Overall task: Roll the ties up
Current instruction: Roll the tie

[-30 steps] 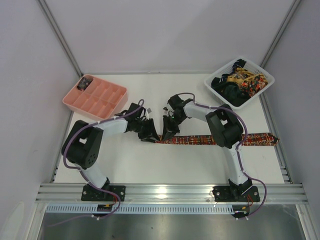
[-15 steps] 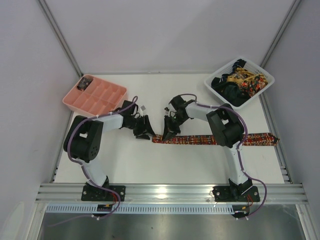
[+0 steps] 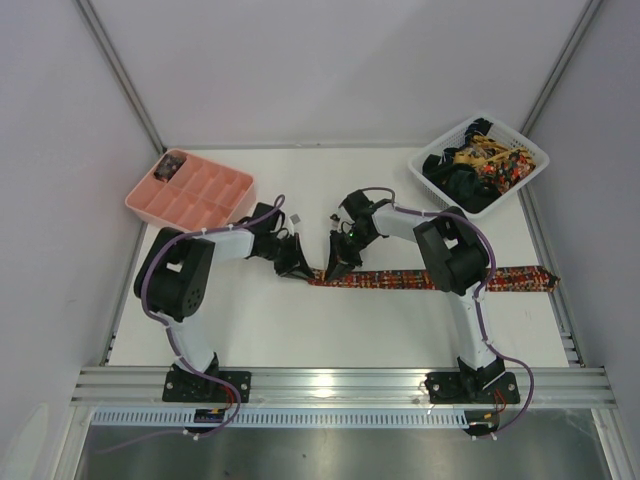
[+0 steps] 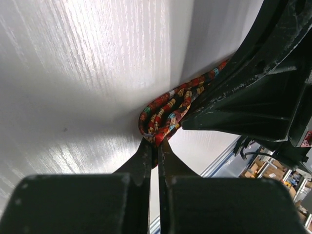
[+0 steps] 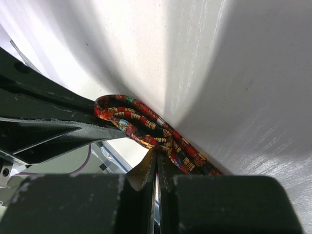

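Rolling has barely begun: the tie (image 3: pixel 440 279) lies almost full length across the middle and right of the top view, with only its left end curled into a loose first turn or two. The left gripper (image 3: pixel 297 266) and right gripper (image 3: pixel 335 268) are both pinched together on that curl, tips facing. More ties (image 3: pixel 478 160) sit heaped in the basket (image 3: pixel 535 160) at upper right. The tray (image 3: pixel 190 222) at upper left holds one dark bundle (image 3: pixel 171 166), perhaps a finished roll. Most of the work looks to be ahead.
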Robot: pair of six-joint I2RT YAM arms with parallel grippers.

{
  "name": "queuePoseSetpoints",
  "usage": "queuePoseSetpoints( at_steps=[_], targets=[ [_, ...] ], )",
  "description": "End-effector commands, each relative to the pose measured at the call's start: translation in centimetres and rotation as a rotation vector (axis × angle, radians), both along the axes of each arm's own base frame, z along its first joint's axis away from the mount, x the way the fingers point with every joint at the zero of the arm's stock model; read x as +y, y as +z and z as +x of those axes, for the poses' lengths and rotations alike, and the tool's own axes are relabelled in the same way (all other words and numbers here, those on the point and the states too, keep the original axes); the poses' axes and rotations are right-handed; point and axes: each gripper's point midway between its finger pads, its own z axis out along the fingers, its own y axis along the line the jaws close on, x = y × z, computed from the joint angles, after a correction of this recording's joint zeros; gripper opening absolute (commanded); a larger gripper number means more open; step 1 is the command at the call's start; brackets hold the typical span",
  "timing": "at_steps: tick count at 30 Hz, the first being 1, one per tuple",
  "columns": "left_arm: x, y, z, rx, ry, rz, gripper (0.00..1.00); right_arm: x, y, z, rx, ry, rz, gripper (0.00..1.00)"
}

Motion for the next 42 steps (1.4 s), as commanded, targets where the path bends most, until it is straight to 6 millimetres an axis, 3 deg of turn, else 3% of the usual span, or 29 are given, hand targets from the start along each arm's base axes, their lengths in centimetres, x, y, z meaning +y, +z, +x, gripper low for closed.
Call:
queuePoseSetpoints(
  at_steps=[1, 9, 15, 20, 27, 32, 42],
  targets=[
    [-0.3, 1.6, 1.1, -0.058, -0.022, 0.004, 0.01, -0.4, 0.4, 1.1, -0.054, -0.013, -0.039, 0.06],
    [-0.6, 5.1, 2.1, -0.115, -0.034, 0.037, 0.01, 0.0, 0.9, 1.1, -0.064, -0.005, -0.034, 0.06],
    [-2.1, 6.1, 1.6, -0.109, -0.069, 0.041, 0.0, 0.7, 1.1, 1.1, -0.059, -0.006, -0.02, 0.06],
    [-3.8, 5.6, 0.8, -0.084, -0.097, 0.057, 0.0, 1.4, 1.2, 1.7, -0.06, -0.014, -0.004, 0.06],
    [-4.2, 4.1, 1.1, -0.053, -0.093, 0.157, 0.01, 1.9, 2.0, 2.6, -0.069, -0.024, 0.003, 0.06],
    [-3.8, 2.3, 1.2, -0.015, -0.068, 0.227, 0.0, -0.1, 1.2, 2.2, -0.059, -0.03, -0.083, 0.06],
    [-5.0, 2.0, 1.6, -0.021, -0.092, 0.239, 0.0, -3.4, 1.4, 2.8, -0.082, -0.11, -0.107, 0.06]
  ],
)
